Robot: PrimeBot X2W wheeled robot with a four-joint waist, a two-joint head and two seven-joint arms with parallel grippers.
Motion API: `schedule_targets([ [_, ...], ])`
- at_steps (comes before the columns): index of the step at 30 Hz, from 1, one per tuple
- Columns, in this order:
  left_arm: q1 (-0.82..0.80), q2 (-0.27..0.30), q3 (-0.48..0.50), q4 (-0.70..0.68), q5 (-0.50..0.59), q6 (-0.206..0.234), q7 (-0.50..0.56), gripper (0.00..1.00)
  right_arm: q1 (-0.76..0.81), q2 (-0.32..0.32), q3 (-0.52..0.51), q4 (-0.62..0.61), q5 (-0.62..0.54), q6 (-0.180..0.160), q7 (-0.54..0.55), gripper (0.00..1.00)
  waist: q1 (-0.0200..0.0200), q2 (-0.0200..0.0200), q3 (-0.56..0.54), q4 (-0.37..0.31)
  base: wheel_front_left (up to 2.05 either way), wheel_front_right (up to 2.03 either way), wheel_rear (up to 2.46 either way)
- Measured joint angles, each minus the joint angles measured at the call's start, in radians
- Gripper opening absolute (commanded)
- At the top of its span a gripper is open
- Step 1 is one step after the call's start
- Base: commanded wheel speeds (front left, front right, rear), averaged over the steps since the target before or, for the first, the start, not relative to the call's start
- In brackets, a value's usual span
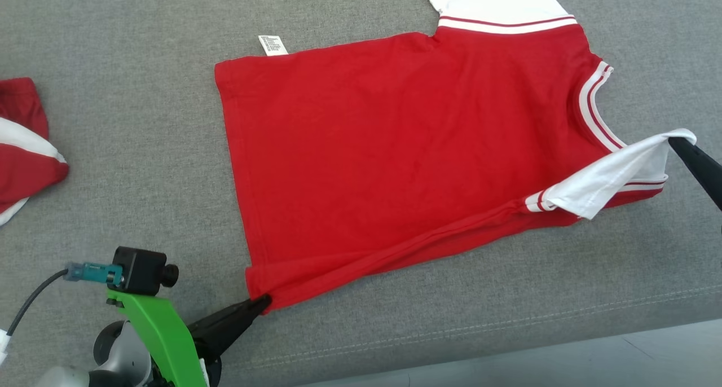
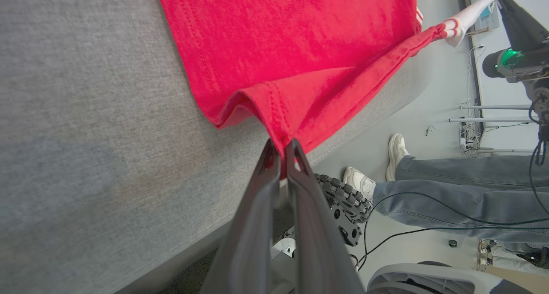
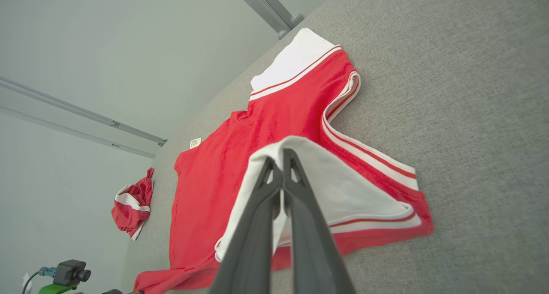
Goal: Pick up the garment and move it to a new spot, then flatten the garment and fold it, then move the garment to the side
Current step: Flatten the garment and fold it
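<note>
The garment (image 1: pixel 395 144) is a red T-shirt with white sleeves and striped trim, spread on the grey cloth surface (image 1: pixel 141 150). My left gripper (image 1: pixel 264 303) is shut on its near hem corner, lifting the fabric (image 2: pixel 274 101) into a small fold just above the left gripper (image 2: pixel 281 150). My right gripper (image 1: pixel 674 141) is shut on the white near sleeve (image 1: pixel 609 178), pulling it up off the shirt. In the right wrist view the right gripper (image 3: pixel 281 157) pinches that white sleeve (image 3: pixel 343 187), with the red body (image 3: pixel 240 157) lying flat beyond.
A second red and white garment (image 1: pixel 22 144) lies crumpled at the left edge, also seen as a small heap (image 3: pixel 133 202). The surface's front edge (image 1: pixel 507 330) runs close below the shirt. A person's legs and shoes (image 2: pixel 399 165) stand on the floor beside the surface.
</note>
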Motion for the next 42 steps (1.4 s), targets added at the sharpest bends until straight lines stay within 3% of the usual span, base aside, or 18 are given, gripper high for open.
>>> schedule_targets([
  [8, -0.083, 0.031, 0.033, -0.025, -0.035, 0.059, 0.083, 0.0, -0.054, -0.007, 0.014, -0.002, 0.0, -0.026, 0.03, 0.0, 0.0, 0.0, 0.031, -0.01, 0.0, 0.0, 0.0],
  [18, -0.204, 0.03, 0.062, -0.021, -0.124, 0.125, 0.186, 0.0, -0.158, -0.008, 0.068, 0.023, -0.013, -0.044, 0.074, 0.0, 0.0, 0.0, 0.054, -0.035, 0.0, 0.0, 0.0],
  [29, -0.309, 0.02, 0.053, 0.058, -0.153, 0.143, 0.285, 0.0, -0.283, 0.002, 0.092, 0.068, -0.049, -0.061, 0.091, 0.0, 0.0001, 0.0, 0.089, -0.049, 0.0, 0.0, 0.0],
  [37, -0.369, 0.011, 0.067, 0.134, -0.15, 0.148, 0.302, 0.0, -0.327, 0.017, 0.126, 0.108, -0.072, -0.07, 0.106, 0.0, 0.0, 0.0, 0.097, -0.051, 0.0, 0.0, 0.0],
  [38, -0.374, 0.007, 0.068, 0.143, -0.147, 0.15, 0.301, 0.29, -0.331, 0.02, 0.129, 0.114, -0.078, -0.071, 0.106, 0.41, 0.0001, 0.0, 0.097, -0.051, 0.0, 0.0, 0.0],
  [39, -0.38, 0.004, 0.068, 0.151, -0.136, 0.15, 0.301, 0.68, -0.335, 0.023, 0.131, 0.121, -0.085, -0.077, 0.106, 0.94, 0.0001, 0.0, 0.098, -0.051, 0.0, 0.0, 0.0],
  [40, -0.387, -0.001, 0.072, 0.163, -0.128, 0.15, 0.295, 1.0, -0.34, 0.027, 0.133, 0.128, -0.092, -0.078, 0.106, 1.0, 0.0001, 0.0, 0.098, -0.05, 0.0, 0.0, 0.0],
  [42, -0.393, -0.007, 0.076, 0.173, -0.125, 0.15, 0.291, 1.0, -0.344, 0.031, 0.135, 0.133, -0.096, -0.078, 0.105, 1.0, 0.0001, 0.0, 0.099, -0.05, 0.0, 0.0, 0.0],
])
